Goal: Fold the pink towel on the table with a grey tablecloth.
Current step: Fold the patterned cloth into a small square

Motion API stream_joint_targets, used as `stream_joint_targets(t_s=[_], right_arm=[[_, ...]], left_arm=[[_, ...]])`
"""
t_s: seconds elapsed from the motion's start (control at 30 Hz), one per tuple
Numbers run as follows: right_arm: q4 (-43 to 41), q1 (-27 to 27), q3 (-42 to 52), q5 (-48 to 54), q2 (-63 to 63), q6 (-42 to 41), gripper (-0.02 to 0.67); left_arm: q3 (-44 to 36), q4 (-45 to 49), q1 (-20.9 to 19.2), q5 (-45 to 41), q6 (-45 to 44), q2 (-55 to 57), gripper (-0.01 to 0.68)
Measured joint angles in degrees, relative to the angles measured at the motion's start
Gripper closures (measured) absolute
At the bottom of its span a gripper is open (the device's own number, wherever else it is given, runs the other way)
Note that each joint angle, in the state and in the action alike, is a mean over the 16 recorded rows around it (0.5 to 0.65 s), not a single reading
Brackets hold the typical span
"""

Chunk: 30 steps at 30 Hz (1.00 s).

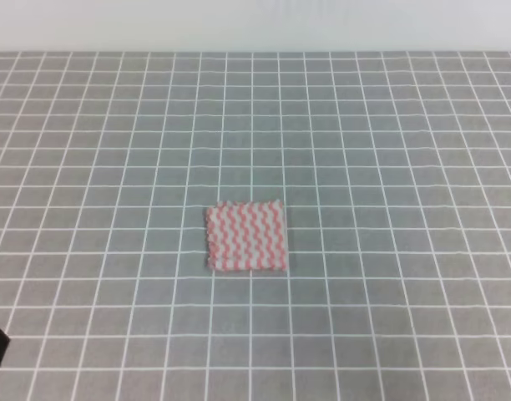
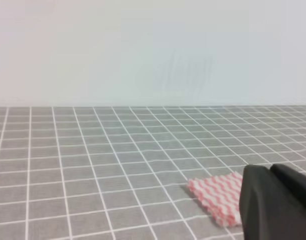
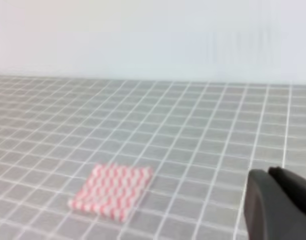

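The towel (image 1: 245,238) lies flat on the table (image 1: 381,150), a little near of the middle of the high view and roughly centred left to right. It is a small square with pink-and-white wavy stripes, about two grid squares wide, its edges nearly in line with the white grid on the grey cloth. It looks spread out in a single layer, though the blur leaves that unsure. Nothing touches it.

In the high view neither arm reaches over the cloth; only a small dark shape sits at the near left corner, too little of it showing to tell what it is.

The left wrist view shows the towel (image 2: 216,196) near and to the right, partly hidden behind the left gripper (image 2: 275,205), a dark body at the lower right edge. How its jaws stand cannot be told, since the tips are cut off.

The right wrist view shows the towel (image 3: 112,191) near and to the left, well apart from the right gripper (image 3: 278,205), a dark block in the lower right corner. Its jaws cannot be judged either. Beyond the table's far edge stands a plain pale wall (image 3: 143,35).
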<state>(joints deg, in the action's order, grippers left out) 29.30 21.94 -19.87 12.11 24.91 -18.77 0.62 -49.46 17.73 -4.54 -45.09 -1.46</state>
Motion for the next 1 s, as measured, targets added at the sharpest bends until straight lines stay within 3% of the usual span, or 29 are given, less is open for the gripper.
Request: stream_joint_targets(t_s=[0.53,1.0], right_arm=[[-2.4,-1.0,4.3,-3.4,-3.1,-0.9,0.651],[-6.2,-15.8,16.4,-8.6,-19.4,-0.9,0.651]], left_arm=[[-1.0,-0.1,0.0,-0.2,0.0,0.0,0.673],[-1.0,-0.2,0.0,0.0,0.0,-0.2,0.673]])
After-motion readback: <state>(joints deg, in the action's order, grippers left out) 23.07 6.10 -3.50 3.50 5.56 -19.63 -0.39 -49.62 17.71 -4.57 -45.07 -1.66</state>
